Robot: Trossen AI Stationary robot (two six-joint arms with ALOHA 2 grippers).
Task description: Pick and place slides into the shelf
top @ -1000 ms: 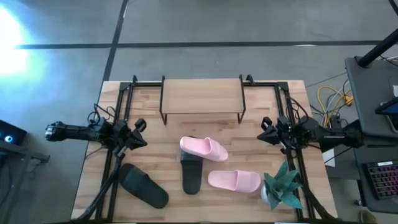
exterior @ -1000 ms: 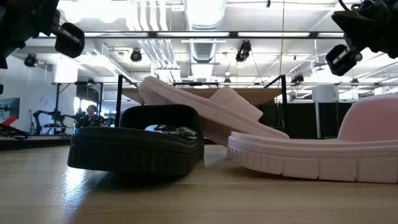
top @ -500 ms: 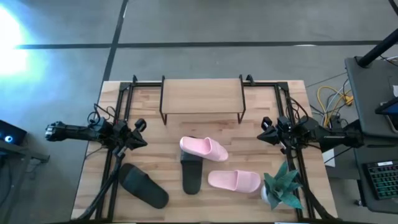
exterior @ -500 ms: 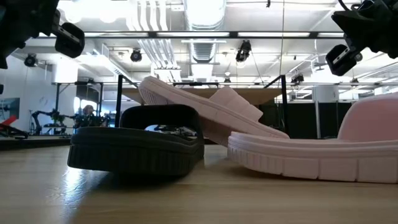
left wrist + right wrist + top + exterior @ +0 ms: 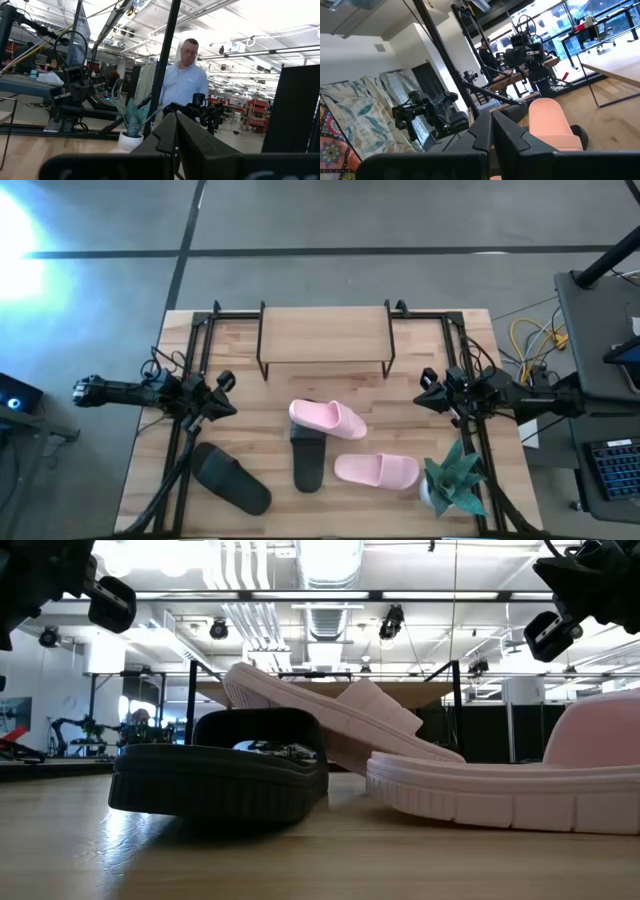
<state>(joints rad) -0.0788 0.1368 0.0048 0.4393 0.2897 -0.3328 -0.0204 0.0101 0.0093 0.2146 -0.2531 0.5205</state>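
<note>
Honestly, nothing had moved in the last second — my left gripper [image 5: 222,393] and right gripper [image 5: 428,390] stayed hovering, fingers pressed together, empty. All four slides [image 5: 326,418] still lay on the table [image 5: 420,340], so the shelf [image 5: 325,335] had gained nothing.

**A robotics lab in an open industrial hall**

Exposed ceiling ducts [image 5: 325,570] and track lights hung overhead. Other robot rigs [image 5: 527,45] stood on benches, a person [image 5: 186,80] stood behind, and cables [image 5: 530,335] lay on the grey concrete floor [image 5: 350,215].

Light wooden tabletop [image 5: 230,390] with shelf, slides and plant

The low plank-topped wire-legged shelf [image 5: 324,335] stands between and beyond the two grippers; two pale pink slides [image 5: 327,418] [image 5: 376,470], two black slides [image 5: 308,460] [image 5: 232,479] and a white-potted green plant [image 5: 452,479] lie nearer.
</note>
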